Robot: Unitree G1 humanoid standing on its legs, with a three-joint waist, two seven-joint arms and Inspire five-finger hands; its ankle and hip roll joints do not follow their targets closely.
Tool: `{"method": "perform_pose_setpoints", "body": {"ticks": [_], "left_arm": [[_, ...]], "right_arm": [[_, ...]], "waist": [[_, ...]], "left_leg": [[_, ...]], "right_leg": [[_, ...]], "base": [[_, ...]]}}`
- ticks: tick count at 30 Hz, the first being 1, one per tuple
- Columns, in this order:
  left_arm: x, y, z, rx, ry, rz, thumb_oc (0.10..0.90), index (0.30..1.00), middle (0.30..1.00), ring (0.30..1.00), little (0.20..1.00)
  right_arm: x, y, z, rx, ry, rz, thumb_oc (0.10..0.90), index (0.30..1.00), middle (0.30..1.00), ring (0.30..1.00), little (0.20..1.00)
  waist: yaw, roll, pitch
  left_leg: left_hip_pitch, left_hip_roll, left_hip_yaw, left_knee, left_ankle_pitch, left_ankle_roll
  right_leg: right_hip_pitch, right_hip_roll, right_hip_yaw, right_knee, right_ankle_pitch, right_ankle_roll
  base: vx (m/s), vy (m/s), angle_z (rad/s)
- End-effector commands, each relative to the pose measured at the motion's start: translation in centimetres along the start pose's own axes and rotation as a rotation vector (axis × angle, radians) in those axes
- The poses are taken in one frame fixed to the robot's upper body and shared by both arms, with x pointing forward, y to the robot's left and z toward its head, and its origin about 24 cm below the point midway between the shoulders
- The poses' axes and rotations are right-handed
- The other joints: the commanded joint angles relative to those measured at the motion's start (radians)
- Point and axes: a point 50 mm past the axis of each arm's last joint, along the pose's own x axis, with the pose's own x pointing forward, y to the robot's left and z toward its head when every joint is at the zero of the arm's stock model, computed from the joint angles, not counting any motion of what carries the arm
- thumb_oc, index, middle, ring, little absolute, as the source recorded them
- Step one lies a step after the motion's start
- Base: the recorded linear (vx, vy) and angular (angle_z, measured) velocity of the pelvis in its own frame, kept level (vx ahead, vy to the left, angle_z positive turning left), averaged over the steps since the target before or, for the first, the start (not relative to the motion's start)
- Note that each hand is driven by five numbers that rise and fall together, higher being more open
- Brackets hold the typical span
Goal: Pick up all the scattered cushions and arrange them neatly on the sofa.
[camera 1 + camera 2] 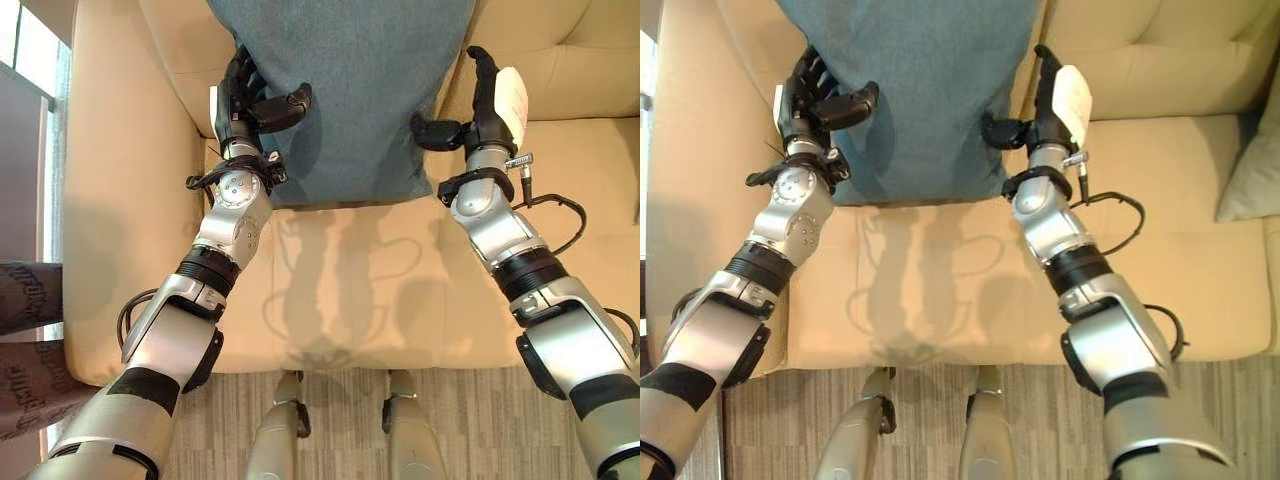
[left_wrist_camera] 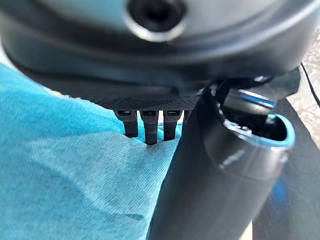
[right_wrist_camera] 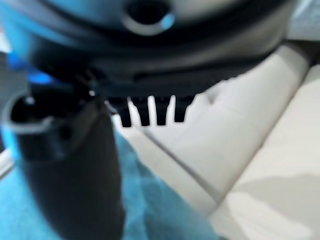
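Teal cushion (image 1: 345,90) stands propped against the beige sofa (image 1: 130,200) backrest, lower edge on the seat near the sofa's left arm. Left robot hand (image 1: 245,100) sits at the cushion's left edge, thumb across the front, fingers open. Right robot hand (image 1: 480,110) sits at the cushion's right edge, fingers straight, thumb apparently touching the fabric. A grey cushion (image 1: 1252,170) lies at the seat's right edge. No readable writing.

No legible text, label, number or sign on anything in view.
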Motion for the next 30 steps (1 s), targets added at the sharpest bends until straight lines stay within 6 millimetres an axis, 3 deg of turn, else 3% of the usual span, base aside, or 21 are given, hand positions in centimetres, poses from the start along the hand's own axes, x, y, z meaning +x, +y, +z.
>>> {"method": "perform_pose_setpoints", "body": {"ticks": [1,6,10,12,15,16,17,19,21,24,26,27,28,30], "left_arm": [[1.0,-1.2,6.8,-0.099,-0.283,0.005,0.8,0.9,0.9,0.9,0.9],[0.9,1.3,5.3,0.009,-0.254,0.123,0.8,0.9,0.9,0.9,0.9],[0.3,3.5,1.9,0.216,-0.178,0.181,0.8,0.9,0.9,0.9,0.9],[0.0,4.0,1.2,0.203,-0.161,0.197,0.8,0.9,0.9,0.9,0.9],[-2.0,6.7,-2.3,0.208,-0.078,0.236,0.8,0.9,0.9,0.9,0.9],[-2.1,6.7,-2.4,0.208,-0.077,0.235,0.8,0.9,0.9,0.9,0.9],[-4.4,8.7,-5.1,0.236,-0.017,0.238,0.8,0.9,0.9,0.9,0.9],[-7.1,10.2,-7.7,0.205,0.055,0.223,0.8,0.9,0.9,0.9,0.9],[-8.4,11.4,-8.6,0.197,0.082,0.216,0.8,0.9,0.9,0.9,0.9],[-14.8,17.0,-10.8,0.241,0.199,0.237,0.8,0.9,0.9,0.9,0.9],[-17.7,19.6,-11.3,0.292,0.258,0.272,0.8,0.9,0.9,0.9,0.9],[-17.8,19.6,-11.3,0.294,0.262,0.272,0.8,0.9,0.9,0.9,0.9],[-21.3,22.2,-12.3,0.282,0.358,0.345,0.8,0.9,0.9,0.9,0.9],[-24.1,24.0,-13.1,0.279,0.446,0.41,0.8,0.9,0.9,0.9,0.9]], "right_arm": [[1.4,-3.9,1.5,0.023,-0.105,-0.164,0.8,0.9,0.9,0.9,0.9],[-0.1,-4.9,-1.9,0.057,-0.051,-0.186,0.8,0.9,0.9,0.9,0.9],[-2.1,-5.7,-4.8,0.044,-0.017,-0.181,0.8,0.9,0.9,0.9,0.9],[-2.6,-5.7,-5.1,0.054,-0.013,-0.179,0.8,0.9,0.9,0.9,0.9],[-5.0,-6.1,-7.7,0.056,0.029,-0.161,0.8,0.9,0.9,0.9,0.9],[-5.1,-6.1,-7.7,0.056,0.03,-0.161,0.8,0.9,0.9,0.9,0.9],[-6.9,-7.3,-9.6,0.048,0.065,-0.167,0.8,0.9,0.9,0.9,0.9],[-8.9,-8.6,-11.7,0.026,0.116,-0.173,0.8,0.9,0.9,0.9,0.9],[-9.7,-9.4,-12.7,-0.003,0.138,-0.175,0.8,0.9,0.9,0.9,0.9],[-13.8,-12.4,-16.7,-0.15,0.258,-0.149,0.8,0.9,0.9,0.9,0.9],[-15.8,-12.5,-18.4,-0.164,0.327,-0.113,0.8,0.9,0.9,0.9,0.9],[-16.0,-12.4,-18.4,-0.165,0.33,-0.11,0.8,0.9,0.9,0.9,0.9],[-18.3,-12.9,-20.2,-0.224,0.412,-0.064,0.8,0.9,0.9,0.9,0.9],[-20.7,-12.3,-21.9,-0.219,0.507,0.006,0.8,0.9,0.9,0.9,0.9]], "waist": [[0.005,0.038,-0.066],[0.005,0.037,-0.091],[0.008,0.034,-0.121],[0.01,0.034,-0.128],[0.014,0.036,-0.153],[0.015,0.036,-0.154],[0.018,0.033,-0.175],[0.028,0.029,-0.21],[0.034,0.027,-0.222],[0.056,0.017,-0.266],[0.068,0.012,-0.284],[0.068,0.011,-0.286],[0.078,0.005,-0.299],[0.084,0.003,-0.308]], "left_leg": [[0.067,0.004,-0.019,0.002,-0.245,-0.012],[0.088,0.001,-0.025,0.002,-0.25,-0.008],[0.119,0.001,-0.034,0.002,-0.259,-0.003],[0.126,0.0,-0.036,0.002,-0.26,-0.001],[0.144,0.0,-0.043,0.002,-0.267,0.002],[0.144,0.0,-0.044,0.002,-0.267,0.002],[0.162,0.001,-0.047,0.002,-0.274,0.006],[0.184,0.001,-0.052,0.002,-0.283,0.008],[0.193,0.001,-0.054,0.002,-0.286,0.009],[0.235,0.003,-0.053,0.002,-0.302,0.014],[0.255,0.009,-0.056,0.002,-0.305,0.014],[0.257,0.009,-0.056,0.002,-0.306,0.014],[0.283,0.02,-0.056,0.002,-0.305,0.011],[0.309,0.037,-0.064,0.002,-0.297,0.01]], "right_leg": [[0.153,-0.025,-0.005,0.006,-0.2,0.032],[0.174,-0.027,-0.013,0.006,-0.205,0.03],[0.205,-0.028,-0.021,0.006,-0.216,0.027],[0.211,-0.029,-0.024,0.006,-0.217,0.026],[0.226,-0.031,-0.034,0.006,-0.219,0.025],[0.226,-0.031,-0.034,0.006,-0.219,0.025],[0.244,-0.032,-0.039,0.006,-0.22,0.024],[0.27,-0.035,-0.05,0.006,-0.225,0.024],[0.281,-0.036,-0.056,0.006,-0.226,0.024],[0.324,-0.038,-0.075,0.006,-0.234,0.024],[0.346,-0.036,-0.078,0.006,-0.239,0.023],[0.348,-0.036,-0.078,0.006,-0.239,0.023],[0.383,-0.03,-0.079,0.006,-0.245,0.015],[0.403,-0.02,-0.074,0.048,-0.273,0.003]], "base": [[0.0,0.0,0.0],[0.03,-0.01,0.0],[0.05,-0.019,0.0],[0.04,-0.011,0.01],[0.02,-0.012,-0.01],[0.07,-0.035,-0.02],[0.11,-0.04,0.0],[0.13,-0.05,0.01],[0.07,-0.029,0.09],[0.1,-0.076,0.1],[0.03,-0.083,0.01],[0.0,-0.134,-0.02],[0.0,-0.148,0.01],[-0.04,-0.193,0.11]]}}
